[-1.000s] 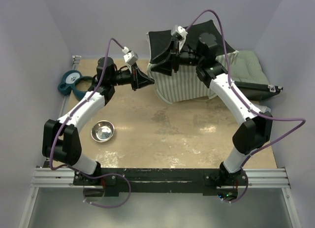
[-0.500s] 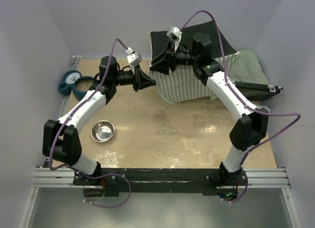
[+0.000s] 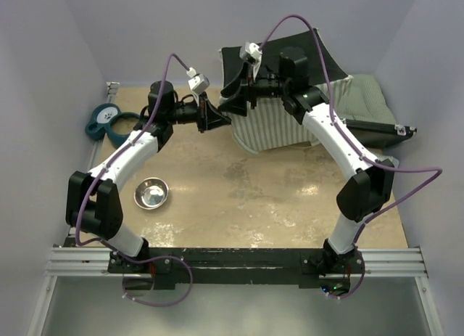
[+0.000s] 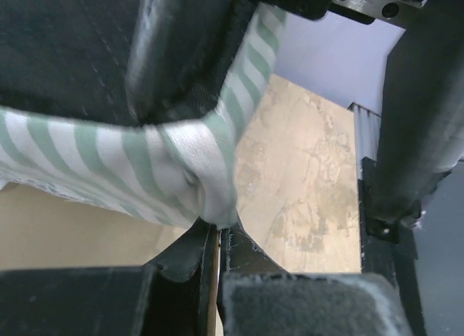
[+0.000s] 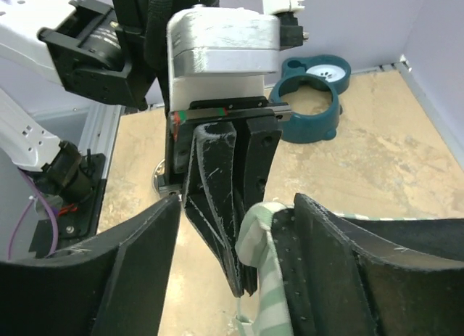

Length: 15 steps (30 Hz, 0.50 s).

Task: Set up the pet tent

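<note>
The pet tent (image 3: 272,122) stands at the back of the table, pale green-and-white striped cloth with dark mesh on top. My left gripper (image 3: 220,120) is shut on the tent's left corner; the striped cloth (image 4: 196,169) bunches right at its pinched tips (image 4: 217,227). My right gripper (image 3: 230,98) hovers at the same corner from the tent side, open. Between its spread jaws (image 5: 235,202) I see the left gripper's black fingers (image 5: 225,198) and the striped edge (image 5: 255,227). Dark mesh lies against the right-hand finger (image 5: 333,249).
A green quilted cushion (image 3: 366,96) lies behind the tent at the right. A teal double-ring bowl holder (image 3: 109,122) sits at the left wall, also in the right wrist view (image 5: 312,96). A steel bowl (image 3: 151,193) rests near the left arm.
The right gripper's jaws have spread wider and its wrist has shifted slightly down and left. The left gripper keeps its pinch on the corner and has edged a little right.
</note>
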{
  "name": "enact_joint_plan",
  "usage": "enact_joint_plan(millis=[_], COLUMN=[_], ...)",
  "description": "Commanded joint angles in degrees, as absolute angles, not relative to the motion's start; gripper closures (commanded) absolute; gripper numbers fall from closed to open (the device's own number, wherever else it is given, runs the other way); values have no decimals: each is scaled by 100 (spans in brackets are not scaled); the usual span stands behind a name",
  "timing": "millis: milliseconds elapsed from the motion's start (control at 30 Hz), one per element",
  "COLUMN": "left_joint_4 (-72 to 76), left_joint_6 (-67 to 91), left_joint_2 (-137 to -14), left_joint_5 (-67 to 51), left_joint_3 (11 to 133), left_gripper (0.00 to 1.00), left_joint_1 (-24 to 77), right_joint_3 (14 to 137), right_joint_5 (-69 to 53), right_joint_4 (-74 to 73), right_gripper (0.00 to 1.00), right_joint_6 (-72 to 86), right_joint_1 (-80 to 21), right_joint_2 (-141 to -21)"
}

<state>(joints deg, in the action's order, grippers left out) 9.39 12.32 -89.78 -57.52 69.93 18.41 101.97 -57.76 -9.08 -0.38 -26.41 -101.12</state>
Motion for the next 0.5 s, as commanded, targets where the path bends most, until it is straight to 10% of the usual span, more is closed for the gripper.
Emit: enact_joint_plan(millis=[0,233,467], left_joint_4=[1956,4769,4571], left_joint_6=[2746,5922,6504], left_joint_2=[-9017,-9062,-9132], left_joint_5=[-5949,-6152,-6433], left_joint_3=[7102,6697,7092], left_gripper=[100,100,100], left_joint_1=[1627,1204,765], right_joint_3=[10626,10582,9678], right_joint_5=[-5924,-5328,-4290], right_joint_4=[-547,571,-1464], right_gripper=[27,11,10], right_joint_6=[121,423,-2323], right_joint_1=[-2532,-2373,-2276], right_joint_2=[-9739,-8878,-7631])
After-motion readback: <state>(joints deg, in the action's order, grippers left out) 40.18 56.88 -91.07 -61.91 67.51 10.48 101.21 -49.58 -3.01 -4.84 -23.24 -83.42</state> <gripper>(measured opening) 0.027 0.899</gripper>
